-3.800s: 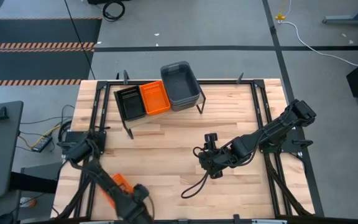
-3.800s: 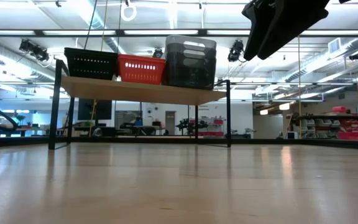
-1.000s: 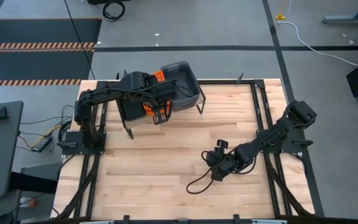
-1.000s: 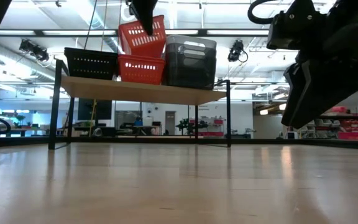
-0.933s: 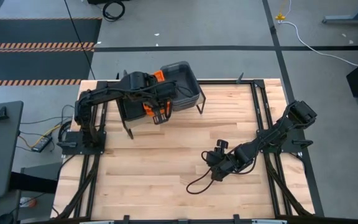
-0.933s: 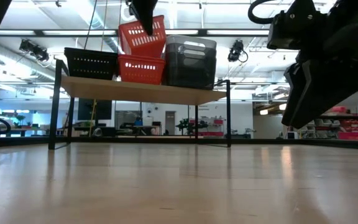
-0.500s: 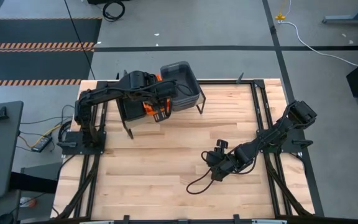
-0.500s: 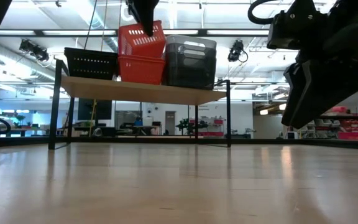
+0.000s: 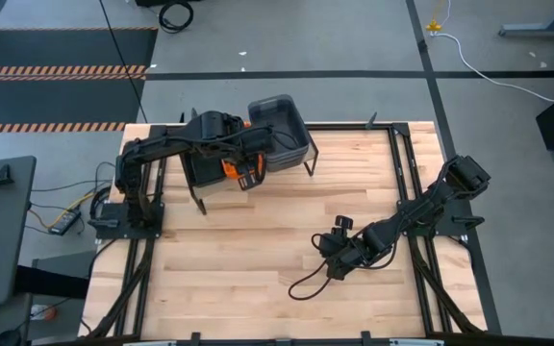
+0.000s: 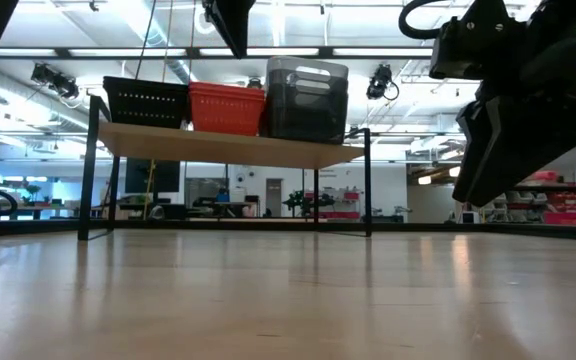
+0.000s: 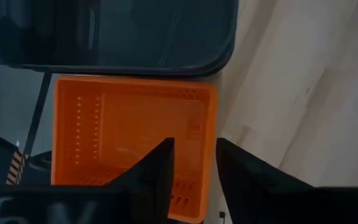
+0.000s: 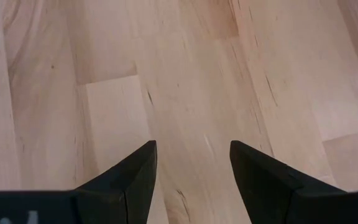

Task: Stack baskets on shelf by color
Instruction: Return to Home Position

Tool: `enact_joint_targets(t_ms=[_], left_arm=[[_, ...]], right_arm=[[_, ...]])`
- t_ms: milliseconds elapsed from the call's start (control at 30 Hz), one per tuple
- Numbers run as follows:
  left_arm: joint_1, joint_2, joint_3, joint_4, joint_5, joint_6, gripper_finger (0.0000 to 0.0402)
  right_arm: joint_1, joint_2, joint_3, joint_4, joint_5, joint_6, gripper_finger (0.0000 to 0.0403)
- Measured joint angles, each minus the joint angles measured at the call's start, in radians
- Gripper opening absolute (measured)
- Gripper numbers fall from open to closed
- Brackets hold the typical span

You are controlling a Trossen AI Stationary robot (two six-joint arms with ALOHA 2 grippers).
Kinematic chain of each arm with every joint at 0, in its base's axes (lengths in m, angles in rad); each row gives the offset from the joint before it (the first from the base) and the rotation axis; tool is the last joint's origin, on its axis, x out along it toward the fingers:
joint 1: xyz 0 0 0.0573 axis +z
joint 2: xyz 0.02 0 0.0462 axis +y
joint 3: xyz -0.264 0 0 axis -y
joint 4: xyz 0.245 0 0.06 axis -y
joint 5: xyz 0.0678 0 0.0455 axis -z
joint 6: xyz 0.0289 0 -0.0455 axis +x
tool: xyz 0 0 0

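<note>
The orange basket (image 10: 228, 108) is seen standing on the shelf (image 10: 238, 147), at the middle of its plank. The black basket (image 10: 146, 102) is set just beside it towards one end of the shelf, and the taller dark-grey bin (image 10: 308, 98) just beside it towards the other end. Whether more than one orange basket is nested there cannot be told. The left claw (image 11: 194, 146) is held above the shelf, over the orange basket's edge, with its fingers apart and nothing between them. The right claw (image 12: 192, 146) is held well away from the shelf, over bare wood of the surface (image 9: 258, 250), its fingers likewise apart and empty. A dark cable (image 9: 301, 284) is looped by it, well apart from the shelf.
</note>
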Motion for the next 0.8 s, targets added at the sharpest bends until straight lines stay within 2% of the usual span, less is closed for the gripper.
enact_joint_targets(t_ms=[300,467,667,800], left_arm=[[-0.007,0.005,0.000,0.000,0.000,-0.044,0.0126],[-0.049,0.010,0.000,0.007,-0.004,-0.040,0.0118],[-0.145,-0.024,0.000,0.087,-0.114,-0.012,0.0116],[-0.220,-0.061,0.000,0.153,-0.160,0.003,0.0116]], right_arm=[[0.000,0.000,0.000,0.003,0.010,-0.002,0.0210],[0.000,0.000,0.000,0.006,0.091,-0.023,0.0210],[0.000,-0.021,0.002,0.056,0.133,-0.094,0.0210],[0.000,-0.095,0.008,0.059,0.143,-0.147,0.0201]])
